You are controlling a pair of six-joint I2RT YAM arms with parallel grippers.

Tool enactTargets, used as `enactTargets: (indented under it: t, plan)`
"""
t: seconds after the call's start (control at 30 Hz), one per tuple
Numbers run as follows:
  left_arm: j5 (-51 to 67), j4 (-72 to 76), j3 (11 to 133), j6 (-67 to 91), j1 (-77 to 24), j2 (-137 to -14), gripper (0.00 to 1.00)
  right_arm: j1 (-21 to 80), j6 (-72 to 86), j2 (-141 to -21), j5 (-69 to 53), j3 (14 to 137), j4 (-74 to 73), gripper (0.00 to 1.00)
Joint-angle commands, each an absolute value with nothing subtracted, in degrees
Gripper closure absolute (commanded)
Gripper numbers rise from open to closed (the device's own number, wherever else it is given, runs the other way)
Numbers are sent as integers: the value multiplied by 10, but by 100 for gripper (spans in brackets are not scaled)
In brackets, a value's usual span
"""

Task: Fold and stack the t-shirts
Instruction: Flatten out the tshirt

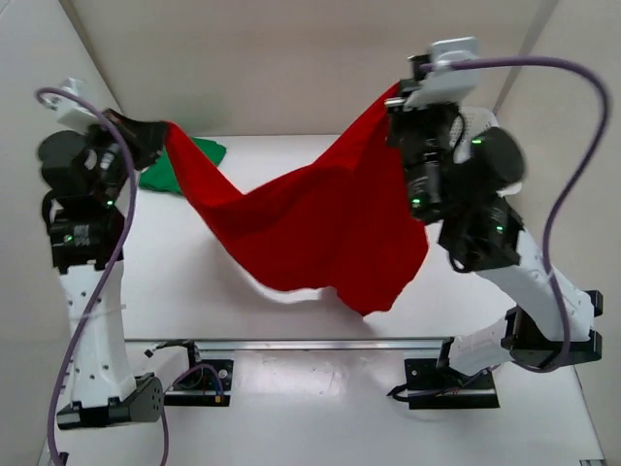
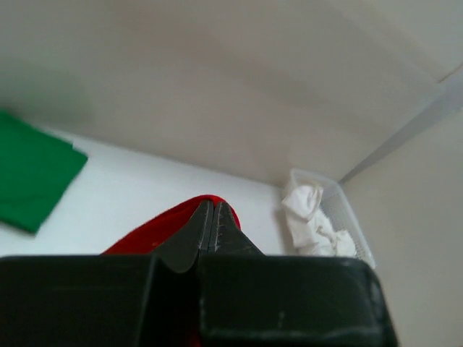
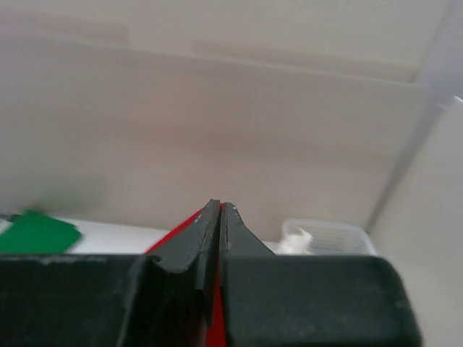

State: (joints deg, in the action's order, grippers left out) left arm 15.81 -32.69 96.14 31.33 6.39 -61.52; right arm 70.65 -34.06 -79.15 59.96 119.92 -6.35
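Partly hidden green shirt (image 1: 189, 161), red shirt (image 1: 310, 218) across it, basket (image 2: 341, 202) half-seen

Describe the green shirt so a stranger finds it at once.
On the white table, look at the far-left corner by the back wall. The green t-shirt lies flat there. It alone is green: the red t-shirt hangs between the left claw and the right claw, the white cloth sits in the basket.

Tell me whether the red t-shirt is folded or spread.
Spread, not folded: the red t-shirt hangs as one sagging sheet between the left gripper and the right gripper, each shut on its upper edge.
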Motion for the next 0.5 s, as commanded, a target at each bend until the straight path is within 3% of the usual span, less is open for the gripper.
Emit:
enactTargets:
  t: [0.0,0.07,0.1,0.27,0.37,0.47]
  plan:
    - [132,-301,861,326,47,-637,100,643,-319,-774,627,1159,-89,100]
    - [94,-285,804,316,23,-644,100,546,-140,-770,449,1112,-263,100]
    - [98,-281,781,309,25,-649,100,436,-31,-779,301,1089,-337,100]
    - [90,-252,675,283,25,-655,100,315,73,-751,116,871,-284,100]
    - [76,-222,641,276,9,-708,100,237,70,-814,14,875,-297,100]
    - [81,-207,689,283,12,-813,100,191,39,-965,-6,1036,-372,100]
